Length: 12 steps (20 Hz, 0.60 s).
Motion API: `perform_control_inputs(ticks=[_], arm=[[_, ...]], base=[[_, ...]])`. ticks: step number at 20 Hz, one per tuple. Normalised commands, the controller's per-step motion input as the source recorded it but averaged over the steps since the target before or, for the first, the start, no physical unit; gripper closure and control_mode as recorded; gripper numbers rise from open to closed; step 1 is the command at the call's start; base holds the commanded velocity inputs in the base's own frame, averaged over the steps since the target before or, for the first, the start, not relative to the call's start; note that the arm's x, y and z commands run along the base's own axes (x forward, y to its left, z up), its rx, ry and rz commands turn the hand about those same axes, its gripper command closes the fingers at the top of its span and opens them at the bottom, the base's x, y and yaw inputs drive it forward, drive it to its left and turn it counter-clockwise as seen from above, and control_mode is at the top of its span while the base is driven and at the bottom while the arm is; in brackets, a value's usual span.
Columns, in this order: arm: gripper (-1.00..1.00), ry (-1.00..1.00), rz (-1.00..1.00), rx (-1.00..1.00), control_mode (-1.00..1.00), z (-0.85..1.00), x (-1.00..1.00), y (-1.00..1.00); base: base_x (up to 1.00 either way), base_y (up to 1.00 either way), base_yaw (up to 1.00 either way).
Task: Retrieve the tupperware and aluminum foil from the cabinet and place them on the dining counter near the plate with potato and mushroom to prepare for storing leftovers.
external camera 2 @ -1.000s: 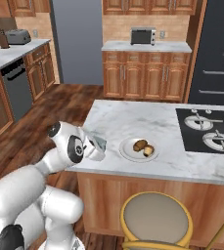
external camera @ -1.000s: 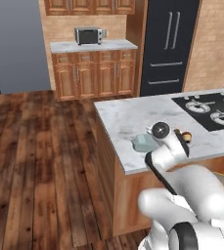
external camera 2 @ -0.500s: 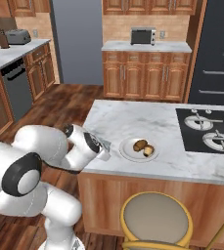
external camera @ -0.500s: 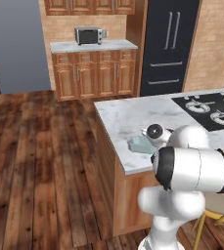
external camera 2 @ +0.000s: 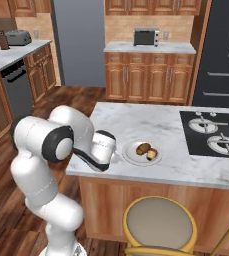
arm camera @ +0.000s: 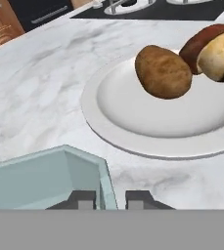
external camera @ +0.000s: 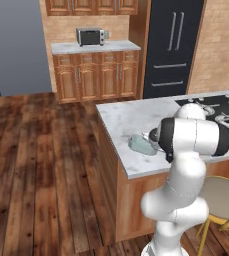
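I saw the dining counter (external camera: 121, 117), its marble top carrying everything I was working with, and the black cooktop (external camera 2: 213, 137) set into its far end. Behind it stood the dark refrigerator (external camera: 173, 47) and a run of wooden base cabinets (external camera: 93, 77) with a toaster oven (external camera: 90, 36) on their worktop. A round stool (external camera 2: 158, 225) sat against the near side of the island in the right base view.

My arm was folded low over the counter's corner, the hand close to the surface. The tupperware (external camera: 142, 145) lay flat on the marble near the counter's front edge, just beside the plate (arm camera: 133, 114); in the hand view a strip of bare marble separated the two, so they were near but apart. The plate (external camera 2: 131, 152) sat between the container and the cooktop.

On the plate rested the potato (arm camera: 162, 72), and touching it on the cooktop side, the mushroom (arm camera: 211, 49), brown cap and pale stem.

The gripper (arm camera: 109, 200) straddled the near wall of the tupperware (arm camera: 50, 178), one dark fingertip on each side of the rim. The fingers stood slightly apart with a narrow gap; I could not tell whether they were pressing on the wall or already free of it.
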Motion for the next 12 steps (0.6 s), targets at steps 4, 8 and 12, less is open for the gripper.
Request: perform_control_inputs(ticks=[4,8,12], arm=[[-1.0,0.0,-0.01,0.03,-1.0,-0.1,0.27,-0.08],[-1.0,-0.07,0.0,0.01,-1.0,0.86,-0.25,-0.11],[-1.0,-0.17,0.01,0.0,-1.0,1.0,-0.65,-0.1]], base=[[0.0,0.0,0.0],[0.0,0.0,0.0],[0.0,0.0,0.0]])
